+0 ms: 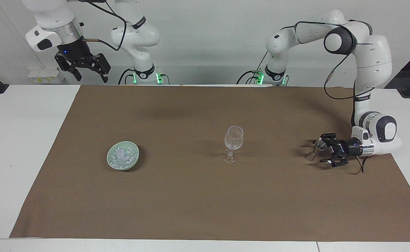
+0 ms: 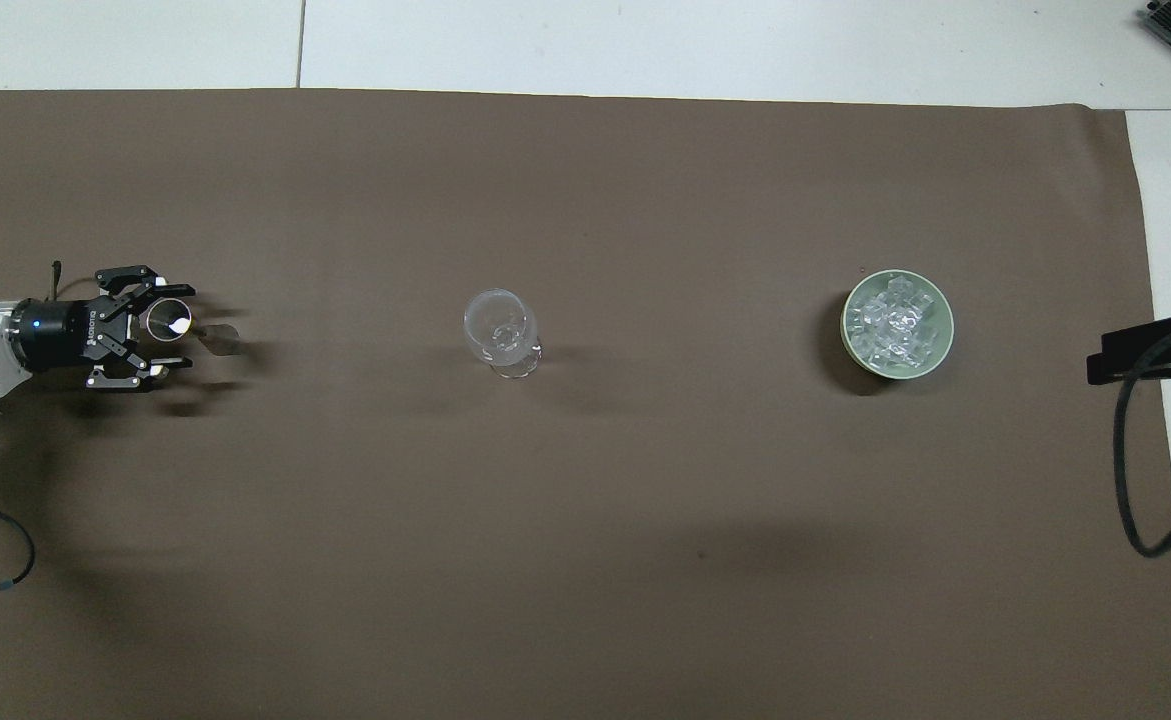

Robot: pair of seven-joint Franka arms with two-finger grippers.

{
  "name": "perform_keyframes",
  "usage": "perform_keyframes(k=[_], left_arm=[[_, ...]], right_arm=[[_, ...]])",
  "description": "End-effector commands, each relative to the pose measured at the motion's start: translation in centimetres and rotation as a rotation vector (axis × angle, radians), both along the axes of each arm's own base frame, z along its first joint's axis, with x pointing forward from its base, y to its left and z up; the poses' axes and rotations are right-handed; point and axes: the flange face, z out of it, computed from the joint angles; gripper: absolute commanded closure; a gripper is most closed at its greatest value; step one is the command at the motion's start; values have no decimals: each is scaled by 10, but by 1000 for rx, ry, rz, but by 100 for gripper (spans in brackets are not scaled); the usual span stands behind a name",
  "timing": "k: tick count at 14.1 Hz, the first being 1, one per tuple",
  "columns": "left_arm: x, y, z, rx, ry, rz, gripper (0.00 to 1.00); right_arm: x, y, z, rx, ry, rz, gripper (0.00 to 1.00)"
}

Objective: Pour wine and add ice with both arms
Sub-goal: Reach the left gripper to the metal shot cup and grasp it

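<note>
Ice (image 1: 122, 157) sits in bowl (image 1: 132, 163), toward right arm's end from glass (image 1: 233, 137). Left pincer (image 2: 167, 331), fingers apart, straddles a small steel cup (image 2: 169, 319); off-centre closing could tip it. Right pincer (image 1: 85, 67) waits, apart, raised.

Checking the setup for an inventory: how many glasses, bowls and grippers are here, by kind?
Stemmed glasses: 1, the wine glass
Green bowl of ice: 1
Grippers: 2, left gripper, right gripper
Total: 4
</note>
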Motion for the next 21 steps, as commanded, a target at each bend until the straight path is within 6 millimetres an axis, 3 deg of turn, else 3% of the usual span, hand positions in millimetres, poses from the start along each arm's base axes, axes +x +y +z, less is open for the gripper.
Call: perform_keyframes(k=[1,6,10,15,21], left_arm=[[-1,-1,-2,-35,-23,9,13],[-3,-3,-6,-42,-22,2,15],[-6,-3,-10,-47,-12,3,22],[-10,0,-15,-58,-47,2,38],[-12,-4,-21,-72,-35,-2,45]], right_arm=[[-4,-1,3,26,-17,9,0],[-4,-1,3,26,-17,9,0],[-4,-1,3,26,-17,9,0],[-4,-1,3,26,-17,9,0],[-4,-1,3,26,-17,9,0]])
